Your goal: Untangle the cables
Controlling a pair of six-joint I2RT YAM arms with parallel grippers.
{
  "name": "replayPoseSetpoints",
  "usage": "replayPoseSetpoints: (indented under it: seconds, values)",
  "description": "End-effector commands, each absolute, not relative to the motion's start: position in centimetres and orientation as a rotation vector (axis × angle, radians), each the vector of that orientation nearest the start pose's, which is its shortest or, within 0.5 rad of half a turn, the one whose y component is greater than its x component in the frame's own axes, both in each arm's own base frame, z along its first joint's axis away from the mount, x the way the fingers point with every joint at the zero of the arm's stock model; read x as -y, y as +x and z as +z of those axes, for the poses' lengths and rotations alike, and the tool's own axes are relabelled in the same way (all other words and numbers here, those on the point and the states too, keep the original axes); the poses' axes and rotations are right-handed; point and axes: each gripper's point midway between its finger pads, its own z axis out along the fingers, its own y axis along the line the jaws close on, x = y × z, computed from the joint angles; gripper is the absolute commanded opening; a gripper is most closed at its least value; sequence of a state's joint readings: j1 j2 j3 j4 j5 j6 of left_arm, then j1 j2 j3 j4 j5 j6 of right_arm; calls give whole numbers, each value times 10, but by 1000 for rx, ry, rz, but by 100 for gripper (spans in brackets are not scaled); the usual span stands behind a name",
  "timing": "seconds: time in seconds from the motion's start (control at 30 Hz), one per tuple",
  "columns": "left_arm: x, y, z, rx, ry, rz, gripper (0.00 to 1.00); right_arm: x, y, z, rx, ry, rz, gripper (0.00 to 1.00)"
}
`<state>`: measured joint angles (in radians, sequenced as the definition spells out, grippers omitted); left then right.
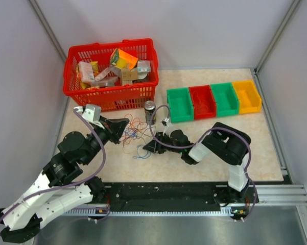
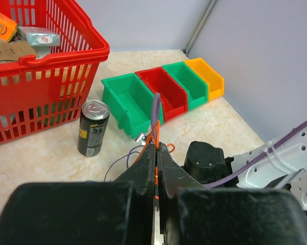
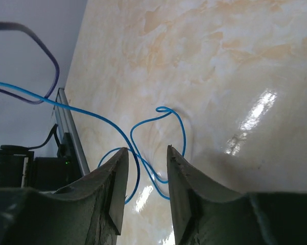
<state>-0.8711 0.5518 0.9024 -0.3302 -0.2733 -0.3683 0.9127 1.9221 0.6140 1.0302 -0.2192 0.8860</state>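
Observation:
The cables (image 1: 133, 131) lie in a loose tangle of thin orange, blue and purple wires on the table between my two grippers. My left gripper (image 1: 124, 125) is at the tangle's left edge. In the left wrist view it (image 2: 157, 146) is shut on an orange cable (image 2: 152, 135), which runs up between the fingertips, and a thin purple wire (image 2: 118, 162) loops on the table beyond. My right gripper (image 1: 149, 147) is low at the tangle's right side. In the right wrist view it (image 3: 147, 151) is open, and a blue cable (image 3: 133, 133) loops on the table between its fingers.
A red basket (image 1: 111, 97) full of packages stands at the back left. A dark can (image 1: 150, 111) stands just behind the tangle and also shows in the left wrist view (image 2: 93, 127). Green, red, green and yellow bins (image 1: 213, 100) sit in a row at the back right.

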Motion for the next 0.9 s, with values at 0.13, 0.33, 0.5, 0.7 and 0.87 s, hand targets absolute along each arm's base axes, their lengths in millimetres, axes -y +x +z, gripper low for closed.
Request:
replayPoseSetpoints:
  seconds: [0.13, 0.33, 0.5, 0.7, 0.87]
  values:
    - [170, 187, 367, -1570, 172, -772, 0, -413, 219, 76, -1998, -158, 1490, 0]
    - [136, 205, 340, -1643, -21, -589, 0, -331, 228, 71, -2069, 42, 1147, 0]
    - [69, 215, 310, -1653, -353, -313, 0, -251, 218, 74, -2065, 220, 971, 0]
    - [17, 203, 304, -1536, -569, -204, 0, -133, 216, 95, -1970, 521, 581, 0]
    - [-10, 191, 304, -1469, -651, -179, 0, -56, 206, 173, -1711, 618, 421, 0]
